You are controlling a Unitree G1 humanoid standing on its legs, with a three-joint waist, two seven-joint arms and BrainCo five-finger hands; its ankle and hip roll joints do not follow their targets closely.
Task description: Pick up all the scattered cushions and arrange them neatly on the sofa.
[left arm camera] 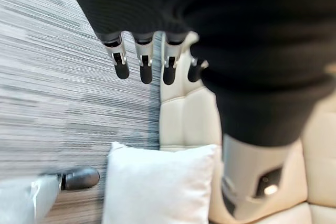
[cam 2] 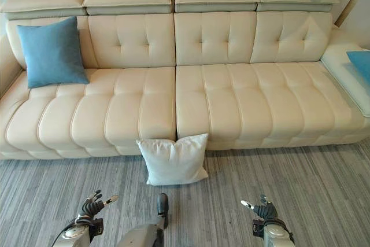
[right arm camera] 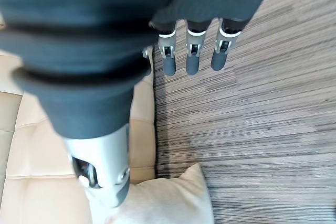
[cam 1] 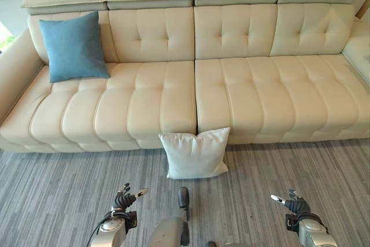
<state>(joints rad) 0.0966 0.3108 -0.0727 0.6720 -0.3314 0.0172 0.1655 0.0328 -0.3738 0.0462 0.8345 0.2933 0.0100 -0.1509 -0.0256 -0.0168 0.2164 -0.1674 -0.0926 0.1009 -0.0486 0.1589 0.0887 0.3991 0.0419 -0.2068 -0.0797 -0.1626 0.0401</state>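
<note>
On the striped grey carpet [cam 1: 58, 195] before the sofa, view by view:

- Left eye view: cream tufted sofa [cam 1: 191, 85] running the full width, headrests along the top. A blue cushion [cam 1: 73, 46] stands propped against the backrest at the sofa's left end. A white cushion [cam 1: 195, 153] sits on the carpet, leaning against the sofa's front just below the seam between the two seat sections. Left hand [cam 1: 124, 198] low in the view, to the left of the white cushion, fingers loosely spread, holding nothing. Right hand [cam 1: 293, 203] low on the right, fingers likewise relaxed and empty — both well apart from the cushion.
- Right eye view: same layout; a second blue cushion [cam 2: 361, 62] lies at the sofa's far right end, cut by the edge.
- Left wrist view: fingers [left arm camera: 144, 64] hang straight and apart over the carpet; the white cushion lies beyond them, against the sofa base.
- Right wrist view: fingers [right arm camera: 191, 56] straight, untouched by anything; a corner of the white cushion shows by the sofa edge.
</note>
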